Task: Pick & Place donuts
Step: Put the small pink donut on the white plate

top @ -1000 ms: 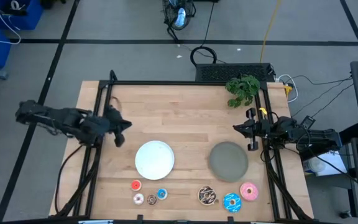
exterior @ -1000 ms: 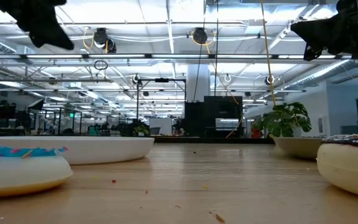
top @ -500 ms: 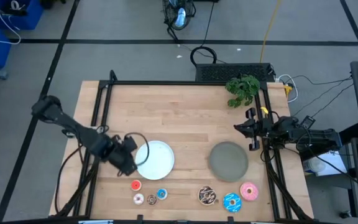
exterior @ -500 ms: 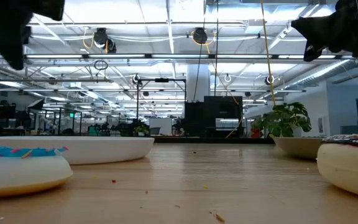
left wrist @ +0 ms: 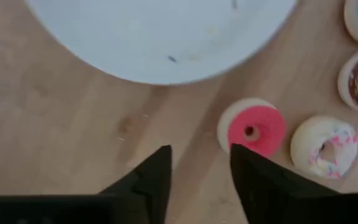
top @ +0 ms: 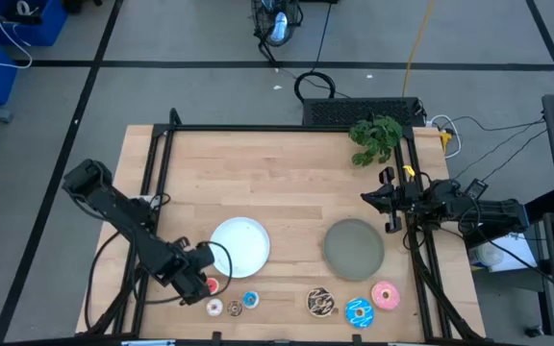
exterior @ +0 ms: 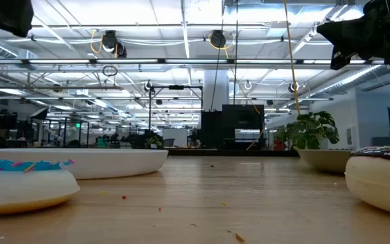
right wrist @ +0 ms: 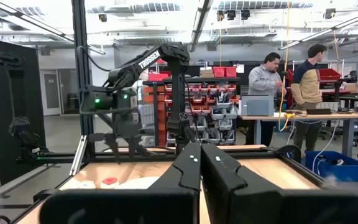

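Now at the pick stage, nothing lifted yet. Left end effector (top: 198, 282) low over the counter (top: 287, 183), just beside the red donut (top: 210, 285) and near the edge of the white plate (top: 239, 245); fingers (left wrist: 149, 180) apart in the left wrist view, nothing between them, red donut (left wrist: 252, 129) off to one side of the gap and not yet straddled. Judged: approach lined up for the nearest tiny ring, needs a small sideways shift before closing. Pink-white donut (top: 214, 308) touching or nearly touching the red one in the wrist view, so a wide grasp risks nudging it. Brown donut (top: 235, 308) and blue donut (top: 250, 299) just beyond, all four tiny ones clustered at the near edge below the white plate, likely staged there for that plate. Three larger ones in a row at the near edge below the grey plate (top: 354, 247): chocolate donut (top: 320, 303), blue-iced donut (top: 359, 312), pink-iced donut (top: 385, 294). Both plates bare, so no placement done. Right end effector (top: 389, 203) parked at the counter's right edge, raised, well apart from every donut; fingers together in the right wrist view, nothing held, presumably waiting its turn. Green plant (top: 375, 136) at the far right corner, clear of the work. Two people visible in the room beyond, away from the counter.
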You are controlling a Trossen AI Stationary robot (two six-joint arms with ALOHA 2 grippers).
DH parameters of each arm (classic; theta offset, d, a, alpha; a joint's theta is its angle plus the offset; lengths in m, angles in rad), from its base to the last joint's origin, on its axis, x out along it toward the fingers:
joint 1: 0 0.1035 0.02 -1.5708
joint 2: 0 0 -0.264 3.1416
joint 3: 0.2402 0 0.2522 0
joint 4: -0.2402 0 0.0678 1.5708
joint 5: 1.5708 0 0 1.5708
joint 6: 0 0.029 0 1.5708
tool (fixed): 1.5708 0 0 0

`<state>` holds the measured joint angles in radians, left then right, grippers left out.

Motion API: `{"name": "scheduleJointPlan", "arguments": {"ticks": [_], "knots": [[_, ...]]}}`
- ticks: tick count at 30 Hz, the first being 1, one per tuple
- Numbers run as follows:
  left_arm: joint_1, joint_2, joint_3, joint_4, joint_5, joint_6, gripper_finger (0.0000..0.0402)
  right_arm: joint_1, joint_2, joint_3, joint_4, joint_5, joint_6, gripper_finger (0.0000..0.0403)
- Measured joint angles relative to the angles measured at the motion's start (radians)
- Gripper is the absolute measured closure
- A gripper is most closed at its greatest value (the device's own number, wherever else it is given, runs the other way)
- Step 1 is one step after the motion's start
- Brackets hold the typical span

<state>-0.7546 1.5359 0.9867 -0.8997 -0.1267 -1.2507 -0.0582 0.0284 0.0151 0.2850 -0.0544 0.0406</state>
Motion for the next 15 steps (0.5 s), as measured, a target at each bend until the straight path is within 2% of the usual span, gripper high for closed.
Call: {"name": "scheduleJointPlan", "arguments": {"ticks": [3, 6, 10, 15], "knots": [[0.001, 0.026, 0.0, 0.053, 0.015, 0.058, 0.018, 0.0, 0.0, 0.0, 0.0, 0.0, 0.0, 0.0403], [0.001, 0.051, 0.0, 0.097, 0.014, 0.1, 0.0161, 0.0, 0.0, 0.0, -0.003, 0.0, 0.0, 0.0403], [0.002, 0.086, 0.0, 0.112, 0.005, 0.12, 0.0157, 0.0, 0.0, 0.0, -0.014, 0.0, -0.001, 0.0403], [0.0, 0.118, 0.0, 0.164, 0.049, 0.183, 0.0162, 0.0, 0.0, 0.0, -0.017, 0.0, -0.003, 0.0403]]}}
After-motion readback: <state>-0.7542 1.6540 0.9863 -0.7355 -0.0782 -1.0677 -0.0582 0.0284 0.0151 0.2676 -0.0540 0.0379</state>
